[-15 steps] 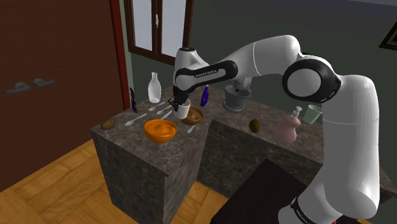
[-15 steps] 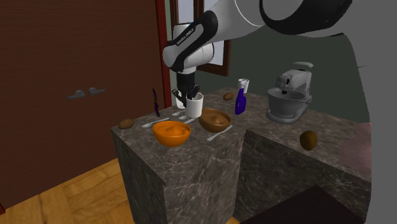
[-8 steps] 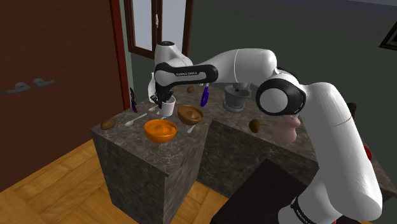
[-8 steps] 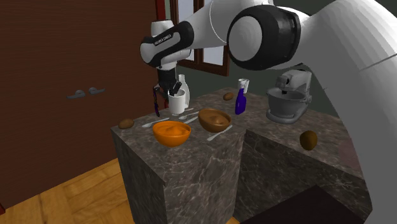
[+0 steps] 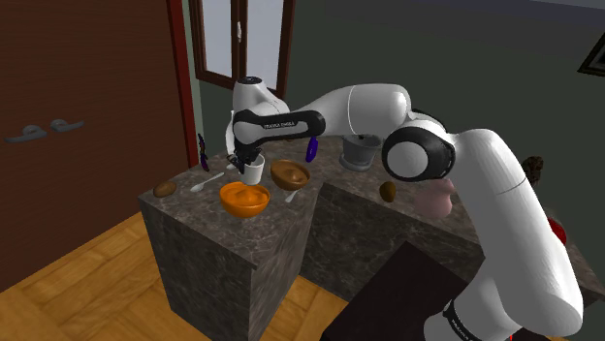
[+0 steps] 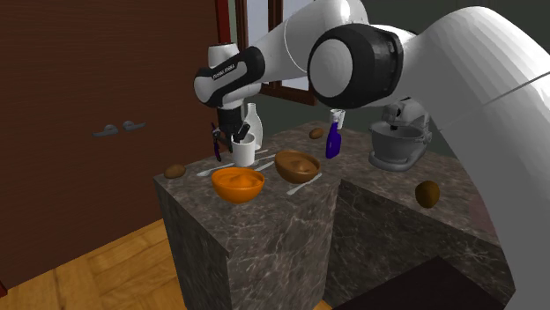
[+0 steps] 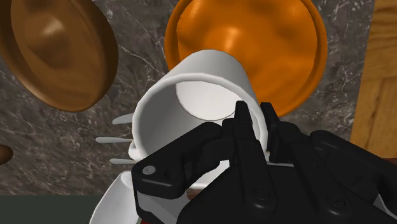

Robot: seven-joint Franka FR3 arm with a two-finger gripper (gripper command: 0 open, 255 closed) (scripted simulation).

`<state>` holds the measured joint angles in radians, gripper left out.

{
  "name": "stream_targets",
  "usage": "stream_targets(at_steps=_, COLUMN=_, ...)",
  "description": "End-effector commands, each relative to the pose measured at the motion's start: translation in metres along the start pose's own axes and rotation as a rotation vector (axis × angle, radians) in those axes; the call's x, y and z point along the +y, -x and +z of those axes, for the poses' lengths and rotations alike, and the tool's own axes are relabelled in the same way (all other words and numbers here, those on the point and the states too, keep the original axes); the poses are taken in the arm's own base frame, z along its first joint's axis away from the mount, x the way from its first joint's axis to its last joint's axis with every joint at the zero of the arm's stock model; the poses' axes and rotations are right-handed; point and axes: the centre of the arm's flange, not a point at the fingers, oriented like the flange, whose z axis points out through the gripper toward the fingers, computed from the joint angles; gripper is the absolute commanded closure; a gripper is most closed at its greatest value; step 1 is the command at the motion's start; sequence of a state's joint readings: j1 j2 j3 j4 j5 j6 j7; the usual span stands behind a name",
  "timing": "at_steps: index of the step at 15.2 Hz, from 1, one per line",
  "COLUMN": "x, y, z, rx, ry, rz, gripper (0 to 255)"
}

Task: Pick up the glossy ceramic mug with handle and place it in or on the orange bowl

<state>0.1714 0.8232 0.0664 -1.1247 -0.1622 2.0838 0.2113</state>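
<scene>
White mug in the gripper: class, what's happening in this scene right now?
The black gripper is shut on the rim of the white mug, holding it over the dark counter. The orange bowl sits close by, and the mug is not in it yet. A brown bowl stands beside the orange one.

A home kitchen: stone counter [image 5: 208, 260], stand mixer [image 6: 398, 134], spoons [image 5: 205, 183], a window [image 5: 242, 44] and a wooden door [image 5: 87, 126].

A white mug [image 7: 203, 95], an orange bowl [image 7: 254, 38], a brown bowl [image 7: 57, 51], a black gripper [image 7: 254, 118], and a dark grey counter [image 7: 70, 146] with pale veins.
</scene>
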Motion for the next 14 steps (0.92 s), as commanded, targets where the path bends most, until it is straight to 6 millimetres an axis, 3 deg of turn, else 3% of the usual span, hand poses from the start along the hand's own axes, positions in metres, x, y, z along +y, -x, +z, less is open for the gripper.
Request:
stream_targets(at_steps=1, x=-0.001, y=0.002, z=0.011, rx=0.001, ry=0.000, rz=0.000, gripper=255)
stream_targets(at_steps=9, x=-0.004, y=0.008, z=0.051, rx=0.001, ry=0.000, rz=0.000, gripper=255)
stream_targets(at_steps=14, x=-0.004, y=0.008, z=0.051, rx=0.001, ry=0.000, rz=0.000, gripper=255)
